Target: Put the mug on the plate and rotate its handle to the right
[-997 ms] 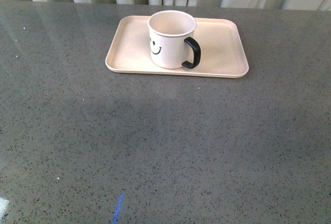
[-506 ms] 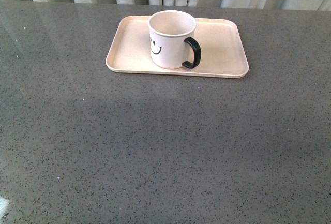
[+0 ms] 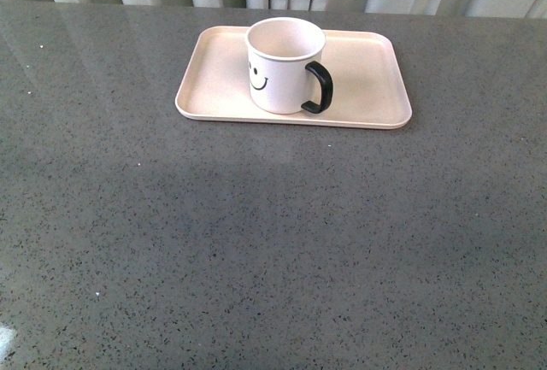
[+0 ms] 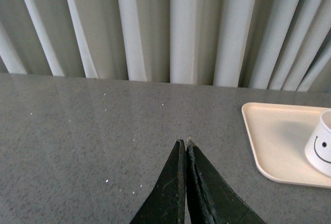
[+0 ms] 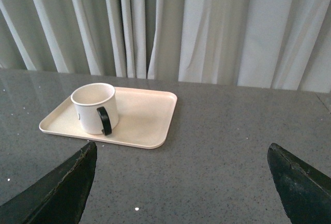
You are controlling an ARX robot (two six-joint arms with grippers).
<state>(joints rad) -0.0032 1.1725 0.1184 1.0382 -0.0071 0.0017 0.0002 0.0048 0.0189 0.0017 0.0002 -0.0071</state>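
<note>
One white mug (image 3: 284,64) stands upright on the pale pink-beige plate (image 3: 367,88), which lies close to the far edge of the grey speckled bench (image 3: 256,242), about midway along it. You see the mug just left of the plate's middle, cream inside, its black smiley print turned toward the bench's left edge. Its glossy black handle (image 3: 320,88) points to the right edge, angled slightly toward the near edge. Your left gripper (image 4: 185,144) has its fingers pressed together on nothing. Your right gripper (image 5: 181,145) has them spread wide. Both are apart from the mug.
</note>
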